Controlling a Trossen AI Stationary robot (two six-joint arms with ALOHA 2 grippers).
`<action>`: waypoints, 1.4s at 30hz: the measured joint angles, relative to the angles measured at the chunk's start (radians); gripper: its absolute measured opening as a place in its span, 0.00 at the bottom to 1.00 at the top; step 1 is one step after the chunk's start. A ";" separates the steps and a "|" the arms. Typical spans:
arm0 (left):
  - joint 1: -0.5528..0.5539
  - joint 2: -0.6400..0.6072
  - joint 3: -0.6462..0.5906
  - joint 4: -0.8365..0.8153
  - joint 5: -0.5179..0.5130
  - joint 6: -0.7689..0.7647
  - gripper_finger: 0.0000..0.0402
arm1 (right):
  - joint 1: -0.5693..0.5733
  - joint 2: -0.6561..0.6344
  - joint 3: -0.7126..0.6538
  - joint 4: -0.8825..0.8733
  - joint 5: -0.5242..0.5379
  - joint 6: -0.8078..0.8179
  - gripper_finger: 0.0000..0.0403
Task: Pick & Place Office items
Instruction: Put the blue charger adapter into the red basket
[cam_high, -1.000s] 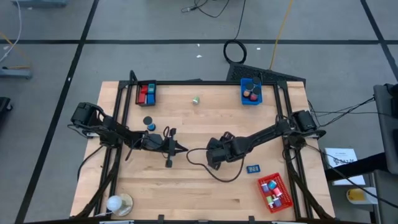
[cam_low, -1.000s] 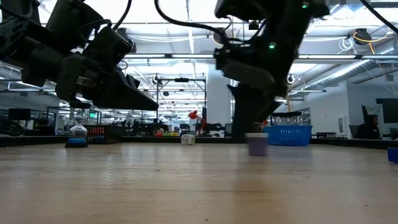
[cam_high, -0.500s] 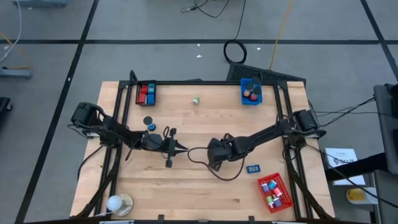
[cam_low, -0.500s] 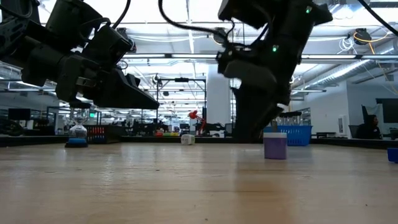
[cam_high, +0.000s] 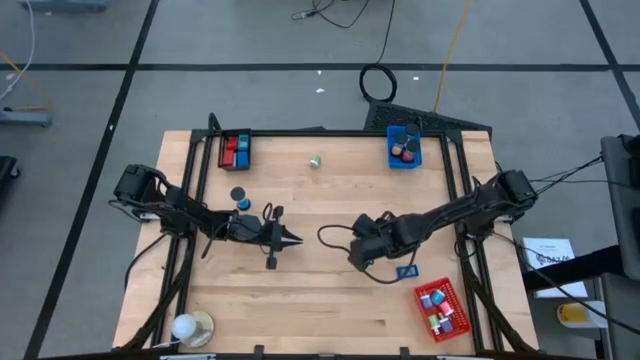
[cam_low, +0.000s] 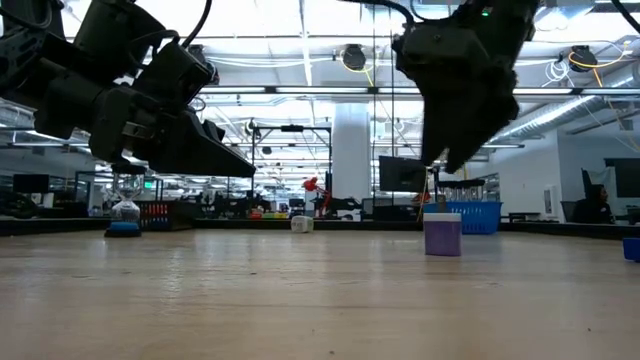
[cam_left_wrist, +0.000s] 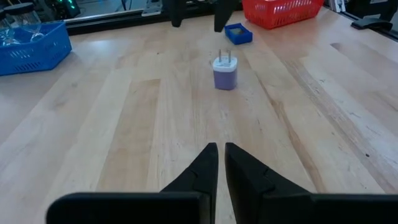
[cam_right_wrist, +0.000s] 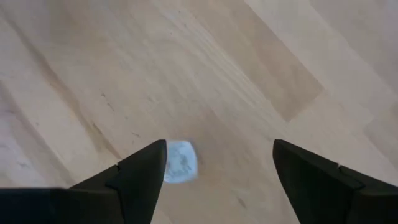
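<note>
A purple and white plug adapter (cam_left_wrist: 225, 71) stands on its base on the table, prongs up, near the middle. It also shows in the low view (cam_low: 442, 232). My right gripper (cam_right_wrist: 217, 167) hangs open just above it, clear of it, and one finger (cam_right_wrist: 144, 167) shows beside the adapter's top (cam_right_wrist: 180, 160). In the high view the right gripper (cam_high: 358, 250) hides the adapter. My left gripper (cam_left_wrist: 221, 155) is shut and empty, hovering left of centre (cam_high: 296, 239) and pointing at the adapter.
A red basket (cam_high: 440, 308) with small items sits at the near right and a blue tray (cam_high: 404, 150) at the far right. A red and black tray (cam_high: 235, 150) is at the far left. Loose on the table are a blue item (cam_high: 407, 271), a black disc (cam_high: 237, 195) and a green-white item (cam_high: 315, 160). The round white and tan object (cam_high: 190, 327) lies near left.
My right gripper carried the purple adapter a little toward the table's right, then rose off it and drew back toward the right edge. The adapter stays standing on the table. My left arm has kept still.
</note>
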 joint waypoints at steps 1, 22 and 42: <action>0.000 0.000 0.000 -0.001 0.000 -0.002 0.09 | 0.005 0.000 0.000 -0.018 -0.002 0.020 0.72; -0.002 0.000 0.000 -0.003 0.003 -0.009 0.09 | 0.052 0.017 -0.115 0.258 -0.003 -0.100 0.72; -0.001 0.000 0.000 -0.003 0.002 -0.008 0.09 | 0.051 0.017 -0.294 0.485 0.002 -0.139 0.46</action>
